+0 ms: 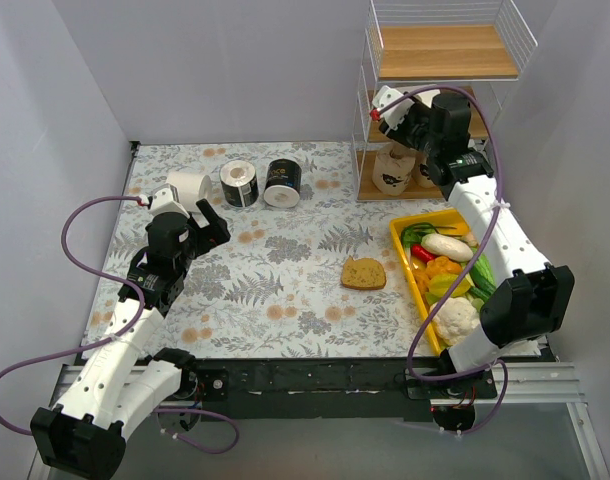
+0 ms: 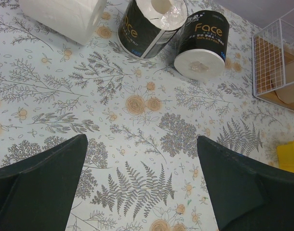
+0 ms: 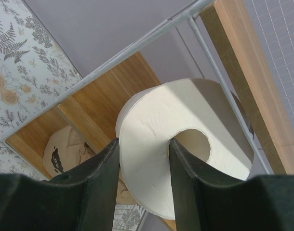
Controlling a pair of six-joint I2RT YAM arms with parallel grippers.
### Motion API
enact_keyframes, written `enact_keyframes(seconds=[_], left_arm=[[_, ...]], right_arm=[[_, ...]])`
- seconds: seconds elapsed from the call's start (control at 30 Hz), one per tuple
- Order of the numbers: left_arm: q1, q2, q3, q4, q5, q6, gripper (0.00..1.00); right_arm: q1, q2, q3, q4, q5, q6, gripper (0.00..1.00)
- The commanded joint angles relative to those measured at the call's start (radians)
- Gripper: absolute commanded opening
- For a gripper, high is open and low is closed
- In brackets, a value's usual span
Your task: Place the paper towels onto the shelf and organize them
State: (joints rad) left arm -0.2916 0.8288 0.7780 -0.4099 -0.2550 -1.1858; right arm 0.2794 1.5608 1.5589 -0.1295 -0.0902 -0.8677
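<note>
Firmly, the right gripper (image 3: pixel 143 144) pinches the held white roll (image 3: pixel 185 110) by its wall: one dark finger (image 3: pixel 101 183) presses the soft, dimpled outside and the other sits at the mouth of the hollow core. The roll hangs just behind a thin wire rail of the shelf (image 3: pixel 137 43), level with the middle wooden board. On the lowest board, below it, stands a tan roll (image 3: pixel 65 154) with dark print.

The left gripper (image 2: pixel 142 156) hovers over the table (image 2: pixel 137 125) with its fingers (image 2: pixel 60 163) spread wide, holding nothing and touching only air above the floral, fern-patterned covering. Well ahead of it lie three rolls in a row:
- the loose white roll (image 2: pixel 65 17), plain and on its side;
- the upright black roll (image 2: pixel 147 29), glossy-wrapped, standing with its core upward;
- the tipped black roll (image 2: pixel 202 43), lying with its flat white end toward the gripper.

Near the shelf's foot is a yellow tray (image 1: pixel 400 235) of vegetables, and beside it a round brown bread slice (image 1: pixel 364 273).
</note>
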Motion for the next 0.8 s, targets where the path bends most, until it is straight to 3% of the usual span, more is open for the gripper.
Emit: enact_keyframes(seconds=[0.0,0.2,0.4,0.6,0.77], left_arm=[[-0.007,-0.014,-0.005,0.003,-0.02,0.011,0.98],[-0.006,-0.011,-0.005,0.003,-0.02,0.011,0.98],[-0.006,-0.01,-0.005,0.003,-0.02,0.011,0.98],[-0.006,-0.01,-0.003,0.003,-0.021,0.011,0.98],[-0.006,-0.008,-0.003,0.003,-0.02,0.009,0.98]], right_arm=[[-0.017,-0.012,0.018,0.153,-0.04,-0.045,0.4],[-0.023,-0.015,0.007,0.177,-0.055,-0.063,0.53],[-0.025,-0.021,0.004,0.188,-0.075,-0.067,0.58],[-0.025,-0.039,-0.007,0.17,-0.08,-0.062,0.57],[-0.025,-0.099,-0.08,0.221,-0.039,0.045,0.51]])
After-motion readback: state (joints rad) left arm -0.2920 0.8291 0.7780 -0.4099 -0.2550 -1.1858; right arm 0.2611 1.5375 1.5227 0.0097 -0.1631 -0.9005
